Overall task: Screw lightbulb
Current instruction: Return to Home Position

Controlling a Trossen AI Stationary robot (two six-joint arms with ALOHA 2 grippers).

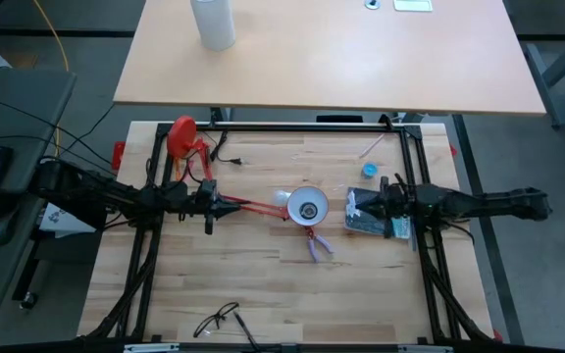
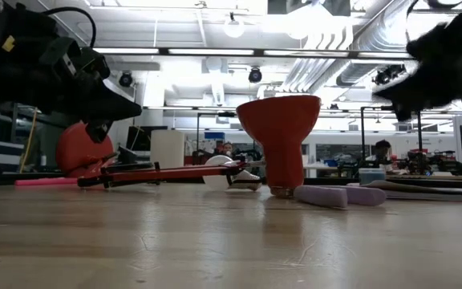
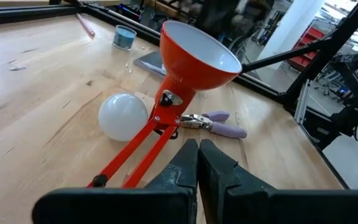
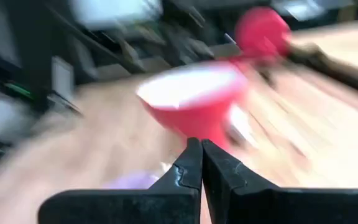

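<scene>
Left tool (image 3: 198, 144), closest in: fingers pressed together, nothing held, hanging above the red arm (image 3: 135, 155) that runs up to the lamp shade (image 3: 197, 56). Next, the lightbulb (image 3: 123, 116) lies loose on the bench (image 3: 36, 81) just beside the shade's neck, not screwed in. Purple-handled pliers (image 3: 222, 127) lie at the neck's other side. On the shade's far side, the right tool (image 4: 201, 144): fingers together too, empty.
</scene>
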